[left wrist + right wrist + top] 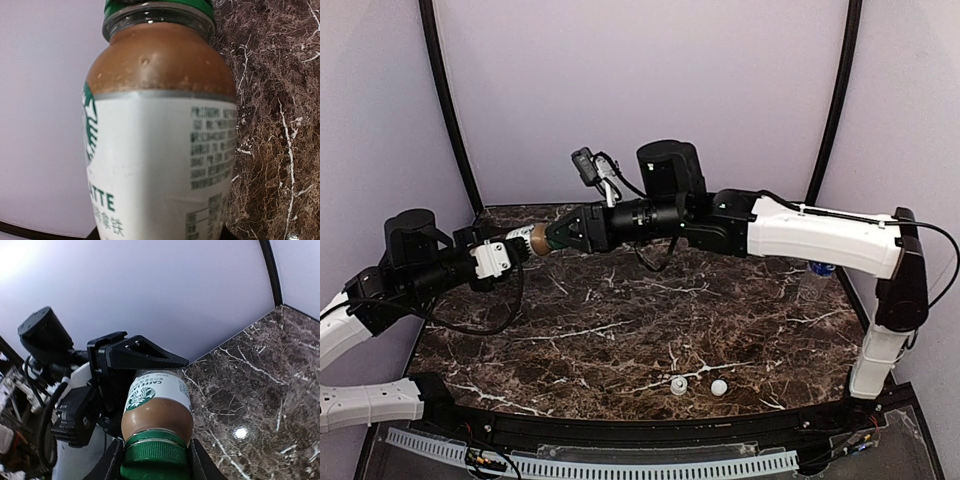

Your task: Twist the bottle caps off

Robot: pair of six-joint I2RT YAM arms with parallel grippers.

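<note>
A coffee bottle with brown liquid and a white label is held on its side in the air above the table's back left. My left gripper is shut on its body; the label fills the left wrist view. My right gripper is shut on the bottle's green cap, with a finger on each side of it. The cap's edge also shows in the left wrist view. Two white caps lie loose near the table's front edge.
A clear bottle with a blue label stands at the right edge, partly hidden behind the right arm. The dark marble table is walled by pale panels at the back and sides. The right arm stretches across the back of the table.
</note>
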